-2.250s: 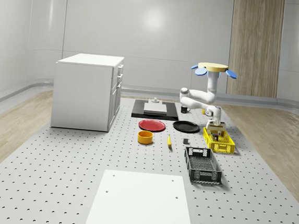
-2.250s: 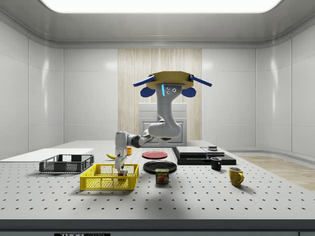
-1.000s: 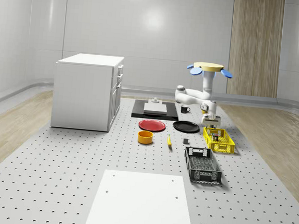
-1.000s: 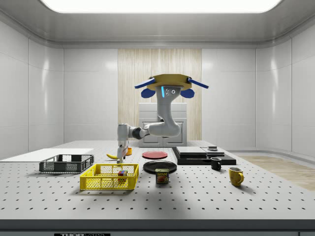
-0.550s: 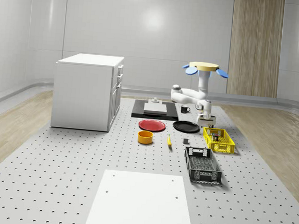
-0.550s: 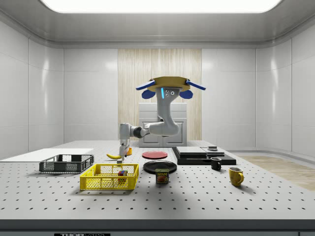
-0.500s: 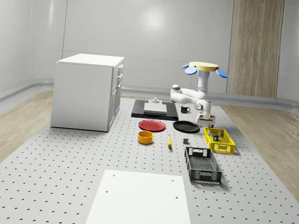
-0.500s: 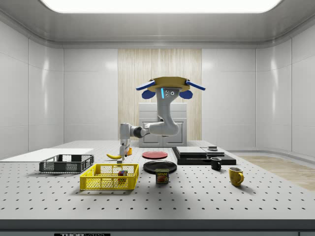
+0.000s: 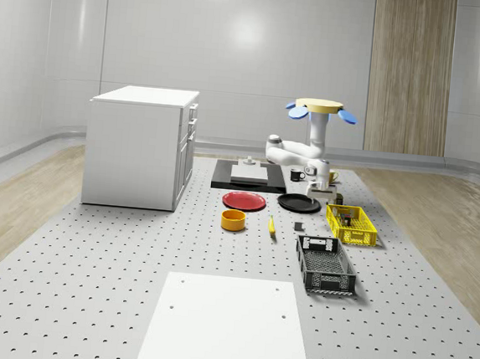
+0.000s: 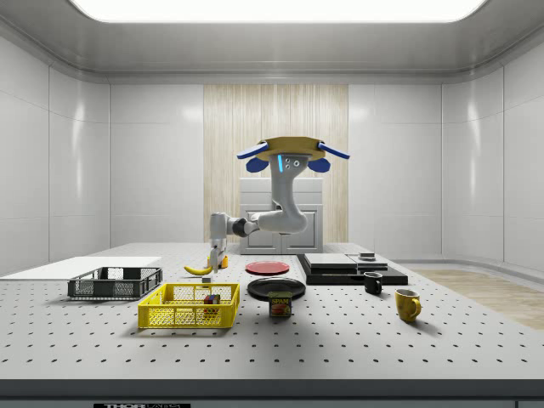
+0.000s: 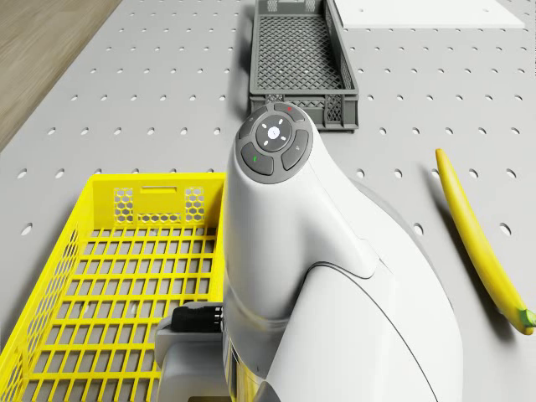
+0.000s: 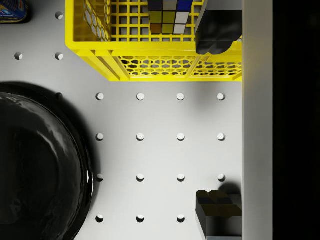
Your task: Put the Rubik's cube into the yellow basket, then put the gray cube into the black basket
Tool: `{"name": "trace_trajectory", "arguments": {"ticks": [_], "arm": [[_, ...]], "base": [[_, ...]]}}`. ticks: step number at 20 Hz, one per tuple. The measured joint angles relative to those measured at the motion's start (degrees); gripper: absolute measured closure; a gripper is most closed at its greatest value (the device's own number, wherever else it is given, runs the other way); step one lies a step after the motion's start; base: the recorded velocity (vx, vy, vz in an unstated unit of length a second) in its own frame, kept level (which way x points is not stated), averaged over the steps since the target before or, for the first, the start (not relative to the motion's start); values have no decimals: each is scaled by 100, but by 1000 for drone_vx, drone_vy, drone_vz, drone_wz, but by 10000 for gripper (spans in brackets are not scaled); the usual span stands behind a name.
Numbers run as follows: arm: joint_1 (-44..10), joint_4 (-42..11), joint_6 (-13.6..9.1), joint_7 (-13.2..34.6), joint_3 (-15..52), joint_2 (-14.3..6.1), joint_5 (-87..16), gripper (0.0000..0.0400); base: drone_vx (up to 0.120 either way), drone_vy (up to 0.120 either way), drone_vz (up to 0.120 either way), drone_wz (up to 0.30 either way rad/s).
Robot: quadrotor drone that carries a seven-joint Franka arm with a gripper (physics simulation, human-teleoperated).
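- Rubik's cube (image 12: 170, 16) lay inside the yellow basket (image 12: 155, 64), near the worktop's (image 9: 87, 292) right edge in the whole-scene view; the first half of the task looked done.
- End effector (image 12: 218, 125) had let go, its fingers (image 12: 217, 37) spread and empty, and it had lifted clear of the basket since two seconds earlier.
- Drone (image 10: 291, 153) hovered, shifted toward the black plate (image 12: 40, 170).
- Gray cube (image 9: 298, 227) waited beside the black basket (image 9: 325, 265).
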Motion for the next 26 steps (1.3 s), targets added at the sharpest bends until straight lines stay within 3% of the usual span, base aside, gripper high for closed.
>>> {"name": "trace_trajectory", "arguments": {"ticks": [3, 18, 26], "arm": [[-1, 0, 8, 1, 1, -9, 3, 0], [-4, 1, 38, 3, 3, -41, 16, 0], [-5, 1, 49, 3, 4, -53, 21, 0]], "base": [[13, -120, 0, 0], [117, -120, 0, 0], [0, -100, -35, 0]]}}
